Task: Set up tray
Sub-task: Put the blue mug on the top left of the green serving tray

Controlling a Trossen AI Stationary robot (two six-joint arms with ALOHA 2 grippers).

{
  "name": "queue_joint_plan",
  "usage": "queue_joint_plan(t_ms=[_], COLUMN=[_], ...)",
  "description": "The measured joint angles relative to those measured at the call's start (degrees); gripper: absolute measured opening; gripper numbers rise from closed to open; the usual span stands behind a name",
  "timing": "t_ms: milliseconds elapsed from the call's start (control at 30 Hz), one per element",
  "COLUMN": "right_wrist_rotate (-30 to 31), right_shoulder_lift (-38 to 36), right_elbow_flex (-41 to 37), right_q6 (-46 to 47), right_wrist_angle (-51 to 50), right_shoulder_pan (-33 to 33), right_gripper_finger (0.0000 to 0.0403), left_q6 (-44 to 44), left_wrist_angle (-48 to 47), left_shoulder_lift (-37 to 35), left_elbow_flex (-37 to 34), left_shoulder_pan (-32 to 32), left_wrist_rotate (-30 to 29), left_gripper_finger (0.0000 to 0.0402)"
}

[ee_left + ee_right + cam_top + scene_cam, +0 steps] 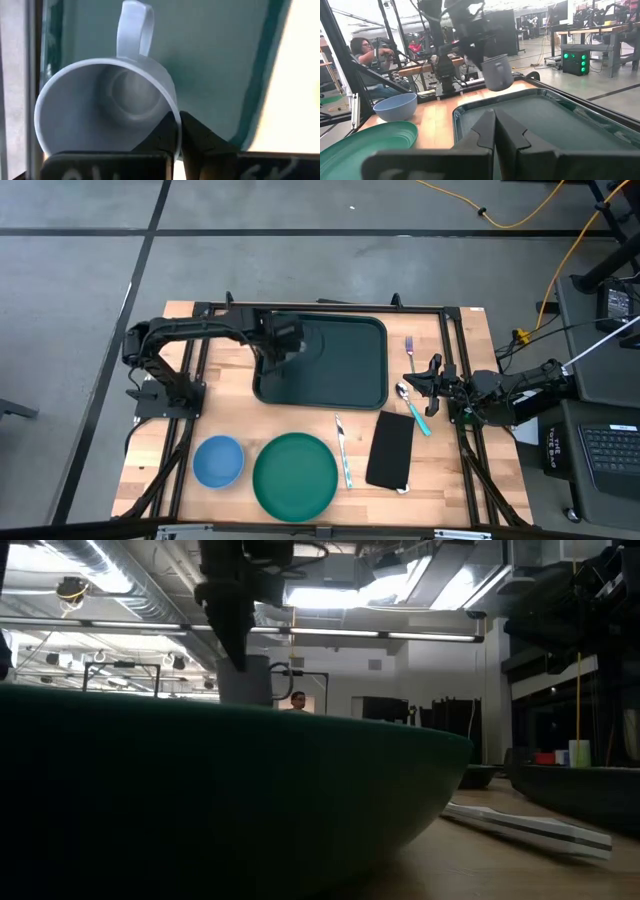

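White mug (100, 100) in left tool (178, 131), seemingly over tray (345, 365)

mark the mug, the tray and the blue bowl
mug (100, 107), left wrist view, on its inner wall.
tray (345, 365), high view, on its bare floor.
blue bowl (218, 461), high view, on its centre.

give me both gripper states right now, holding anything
Left gripper: shut on the rim of the white mug, held over the tray.
Right gripper: shut, holding nothing, waiting at the table's right side.
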Motion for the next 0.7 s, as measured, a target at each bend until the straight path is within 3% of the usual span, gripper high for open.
queue_joint_plan(t_ms=[233, 400, 700], right_wrist_rotate=[0.0, 0.0, 0.0], right_shoulder_lift=[0.0, 0.0, 0.0], right_elbow_flex=[0.0, 0.0, 0.0], right_q6=[0.0, 0.0, 0.0], right_wrist_angle=[0.0, 0.0, 0.0], right_shoulder_pan=[0.0, 0.0, 0.0], right_gripper_finger=[0.0010, 0.0010, 0.0010], left_q6=[4.7, 7.1, 8.4], left_wrist_angle=[0.9, 5.9, 9.5], left_shoulder_lift=[0.0, 0.1, 0.7], left_elbow_flex=[0.0, -2.9, -7.6], left_shoulder_pan=[5.5, 8.2, 9.9], left_wrist_rotate=[0.3, 3.5, 3.2], left_gripper_finger=[0.0003, 0.0003, 0.0003])
